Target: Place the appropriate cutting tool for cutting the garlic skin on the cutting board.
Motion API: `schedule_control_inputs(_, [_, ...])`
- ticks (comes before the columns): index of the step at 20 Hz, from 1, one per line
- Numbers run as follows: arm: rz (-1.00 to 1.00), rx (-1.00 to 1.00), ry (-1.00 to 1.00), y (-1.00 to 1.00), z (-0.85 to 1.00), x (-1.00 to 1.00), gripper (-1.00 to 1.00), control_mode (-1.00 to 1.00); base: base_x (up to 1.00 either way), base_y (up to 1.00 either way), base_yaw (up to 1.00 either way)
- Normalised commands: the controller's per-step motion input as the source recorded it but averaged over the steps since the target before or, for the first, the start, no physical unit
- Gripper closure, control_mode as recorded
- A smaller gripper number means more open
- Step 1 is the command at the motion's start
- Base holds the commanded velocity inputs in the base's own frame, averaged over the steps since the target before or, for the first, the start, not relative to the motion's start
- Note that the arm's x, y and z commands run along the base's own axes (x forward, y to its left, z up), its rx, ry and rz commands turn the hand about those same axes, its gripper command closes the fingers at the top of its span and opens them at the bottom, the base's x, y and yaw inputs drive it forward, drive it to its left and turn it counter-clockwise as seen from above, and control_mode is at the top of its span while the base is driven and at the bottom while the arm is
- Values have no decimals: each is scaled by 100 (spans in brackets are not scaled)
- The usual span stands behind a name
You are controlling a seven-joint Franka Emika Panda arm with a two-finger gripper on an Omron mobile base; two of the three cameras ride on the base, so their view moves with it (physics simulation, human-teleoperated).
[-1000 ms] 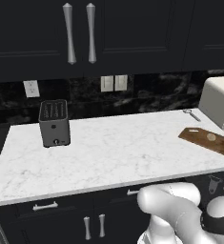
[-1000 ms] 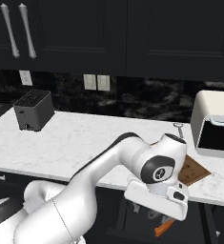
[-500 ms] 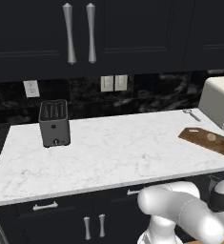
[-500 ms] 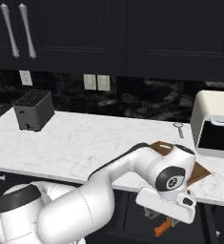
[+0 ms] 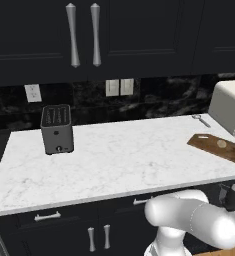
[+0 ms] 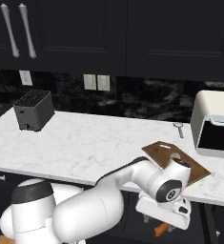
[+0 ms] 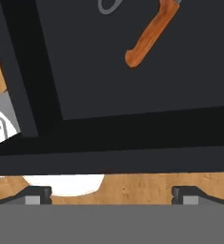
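Observation:
In the hand view my gripper (image 7: 112, 195) is open, with nothing between its fingertips. It hangs below the counter's edge over a dark drawer (image 7: 132, 81). Inside lies a tool with an orange-brown wooden handle (image 7: 149, 35); its metal end runs off the top edge. Beside it shows a grey metal loop (image 7: 108, 5). The handle is well away from the fingertips. On the counter lies the dark brown cutting board (image 5: 214, 145) (image 6: 161, 151) with the small pale garlic (image 5: 221, 144) on it. In the right base view my wrist stands in front of the board's near edge.
A dark toaster (image 5: 56, 129) (image 6: 33, 110) stands at the counter's left. A pale toaster oven (image 5: 229, 107) (image 6: 213, 124) sits at the right, with a small metal utensil (image 5: 201, 120) (image 6: 178, 128) beside it. Dark cabinets hang above the white marble counter (image 5: 124, 160).
The arm has swung right and lower, bringing the hand down below the counter's front edge towards the drawer. The gripper has stayed open.

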Motion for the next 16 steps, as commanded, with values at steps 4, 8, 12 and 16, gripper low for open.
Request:
schedule_control_inputs(4, [0, 0, 0, -2, -47, 16, -100, -100, 0, 0, 0])
schedule_control_inputs(8, [0, 0, 0, -2, -45, 21, -100, -100, 0, 0, 0])
schedule_control_inputs(12, [0, 0, -1, -6, -43, 14, -100, -100, 0, 0, 0])
schedule_control_inputs(16, [0, 0, 0, -1, -41, 1, -100, -100, 0, 0, 0])
